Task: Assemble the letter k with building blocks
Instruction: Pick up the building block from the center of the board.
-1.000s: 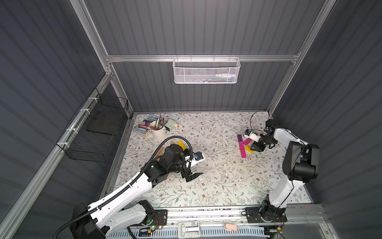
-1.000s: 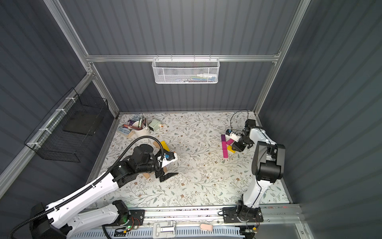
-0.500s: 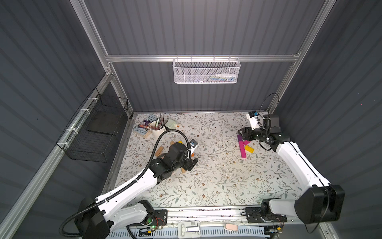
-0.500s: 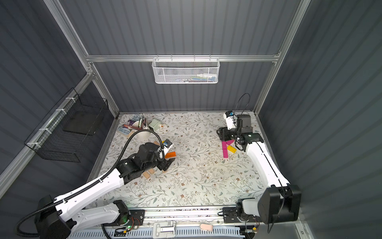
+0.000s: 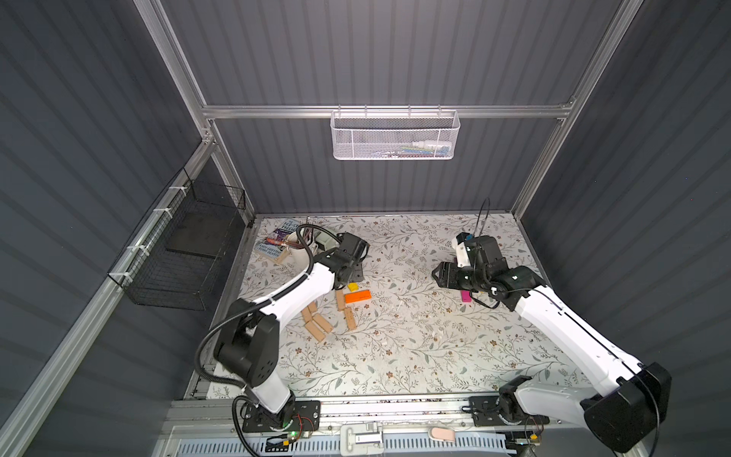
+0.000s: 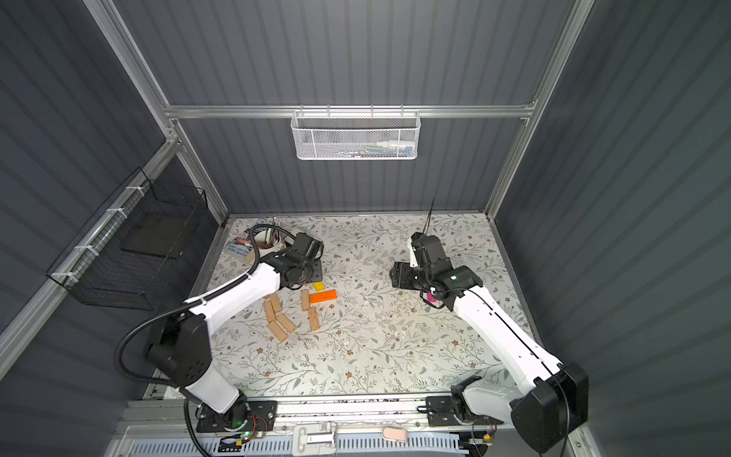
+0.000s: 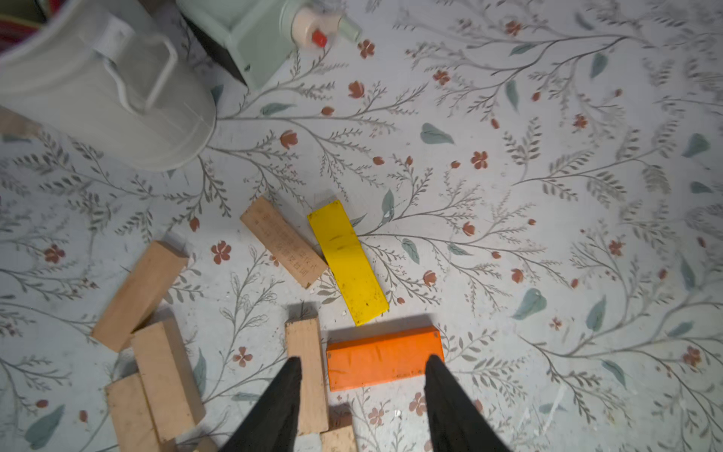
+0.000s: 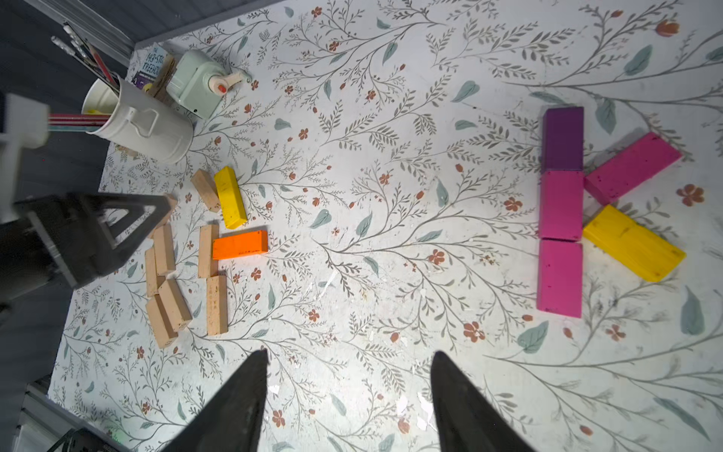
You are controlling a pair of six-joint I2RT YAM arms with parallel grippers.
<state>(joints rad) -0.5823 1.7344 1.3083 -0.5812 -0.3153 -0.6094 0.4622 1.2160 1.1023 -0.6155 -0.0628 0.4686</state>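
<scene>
Hovering above the orange block (image 7: 383,358), lower centre, my left jaws gape empty; I advise excluding the neighbouring tan block (image 7: 307,371).

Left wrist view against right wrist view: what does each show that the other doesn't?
Only left wrist: faint printing on one tan block. Only right wrist: the K of purple, pink and yellow blocks, a book, the open right hand. Both: the left hand, open in its own view and blurred from the right wrist, white cup, green sharpener, orange block, loose yellow block, tan blocks.
</scene>
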